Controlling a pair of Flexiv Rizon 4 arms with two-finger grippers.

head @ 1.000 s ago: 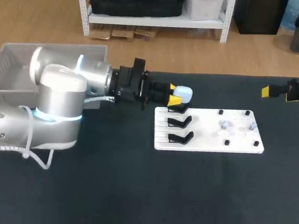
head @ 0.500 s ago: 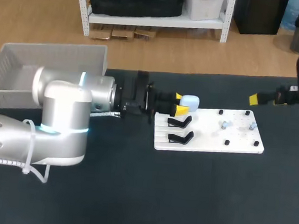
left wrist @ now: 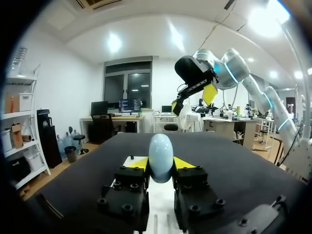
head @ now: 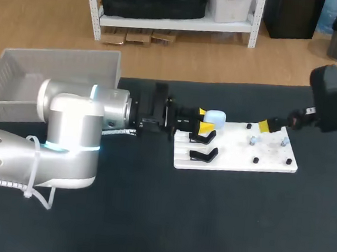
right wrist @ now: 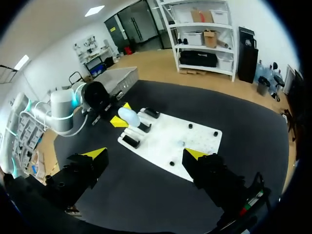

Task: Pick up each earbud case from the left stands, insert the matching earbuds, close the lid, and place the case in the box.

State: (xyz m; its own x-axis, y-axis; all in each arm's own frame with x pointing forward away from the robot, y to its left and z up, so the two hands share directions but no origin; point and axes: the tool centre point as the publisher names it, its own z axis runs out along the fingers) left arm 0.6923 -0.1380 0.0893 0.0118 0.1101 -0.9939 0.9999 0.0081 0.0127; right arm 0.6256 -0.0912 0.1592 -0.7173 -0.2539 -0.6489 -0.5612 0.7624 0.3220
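Note:
A light-blue earbud case (head: 215,116) is held sideways in my left gripper (head: 202,122), which is shut on it just over the left end of the white board (head: 237,153). In the left wrist view the case (left wrist: 161,157) sits upright between the yellow tips. Two black stands (head: 202,146) below it are bare. Two small earbuds (head: 253,139) lie on the board's right half. My right gripper (head: 268,125) hovers over the board's far right corner, open wide and holding nothing. In its own view the right gripper (right wrist: 145,154) looks down on the board (right wrist: 165,129) and the case (right wrist: 129,117).
A grey plastic box (head: 55,72) stands at the table's back left, behind my left arm; it also shows as the box (right wrist: 117,78) in the right wrist view. Several black pegs (head: 256,161) dot the board. Dark table surface lies open in front of the board.
My left gripper has carried the case rightward and nearer, to the board's left end. My right arm has swung in from the right edge to above the board's far right corner.

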